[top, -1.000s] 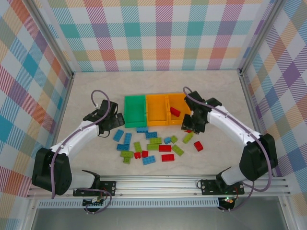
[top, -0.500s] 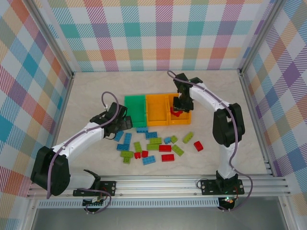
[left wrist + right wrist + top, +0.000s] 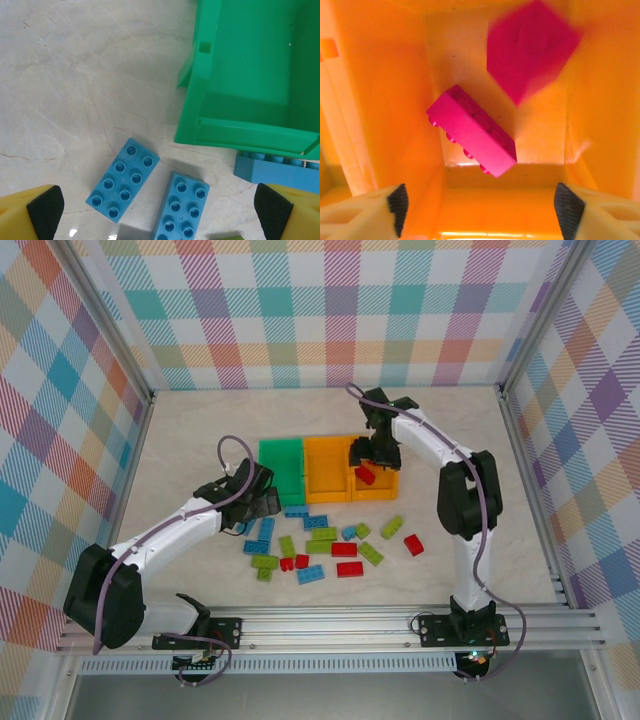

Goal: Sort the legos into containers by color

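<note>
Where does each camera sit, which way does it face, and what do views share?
Top external: above and behind the arm bases, looking down on the table; left gripper and right gripper show.
Left wrist: faces down at blue bricks beside the green bin; yellow fingertips at bottom corners.
Right wrist: faces down into the right orange bin holding red bricks; own fingertips at bottom corners.
Shared: green bin, top and left wrist.

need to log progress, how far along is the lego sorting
Done: one red brick lies in the right orange bin. In hand: a second, blurred red brick looks mid-drop there under the open right gripper; the open left gripper hovers over two blue bricks beside the green bin, which looks empty, as does the middle orange bin. To do: the scattered bricks on the table.
</note>
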`<state>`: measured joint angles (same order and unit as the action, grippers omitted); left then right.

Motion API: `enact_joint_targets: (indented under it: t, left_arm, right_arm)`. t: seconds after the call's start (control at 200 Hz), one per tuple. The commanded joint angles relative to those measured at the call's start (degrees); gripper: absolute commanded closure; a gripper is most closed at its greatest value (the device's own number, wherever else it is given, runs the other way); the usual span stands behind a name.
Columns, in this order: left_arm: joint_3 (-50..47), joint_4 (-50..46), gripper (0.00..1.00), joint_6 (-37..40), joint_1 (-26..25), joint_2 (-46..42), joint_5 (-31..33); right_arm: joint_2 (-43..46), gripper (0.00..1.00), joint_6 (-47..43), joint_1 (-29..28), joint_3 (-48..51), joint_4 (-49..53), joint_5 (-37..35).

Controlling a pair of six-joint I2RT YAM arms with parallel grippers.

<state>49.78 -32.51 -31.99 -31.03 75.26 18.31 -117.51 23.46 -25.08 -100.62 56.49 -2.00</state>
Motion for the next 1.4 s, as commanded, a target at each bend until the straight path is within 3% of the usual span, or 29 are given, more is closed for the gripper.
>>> enact_joint_targets:
  t: [0.0,0.16,0.305,0.45,0.645,0.895,1.395]
  left_arm:
    - [0.6,-0.4,0.00,-1.3,-0.9,0.1,1.9]
    - [1.8,0.0,0.00,-0.8,-1.0,2.0,2.3]
    - [2.0,1.6,0.00,-1.1,-1.0,3.2,1.6]
    - [2.8,1.7,0.00,-0.5,-1.1,4.4,1.4]
    - [4.2,1.5,0.00,0.3,-1.3,5.2,1.6]
    - [4.1,1.3,0.00,1.0,-1.6,5.9,1.0]
    - [2.6,0.9,0.00,1.3,-1.7,4.5,2.6]
  right_arm:
    - [11.2,0.19,-1.5,0.1,8.0,-1.8,0.7]
    - [25.0,0.18,-5.3,0.1,27.2,-3.0,-2.0]
    - [38.4,0.14,-8.0,0.1,45.6,-9.4,3.6]
    - [47.3,0.10,-7.4,0.3,54.6,-13.3,5.0]
    - [39.6,0.15,-1.3,0.3,53.0,-7.1,1.2]
    - [34.6,0.19,-2.8,0.3,53.4,-12.0,-1.8]
    - [29.1,0.49,4.7,-0.1,54.9,-10.7,-1.6]
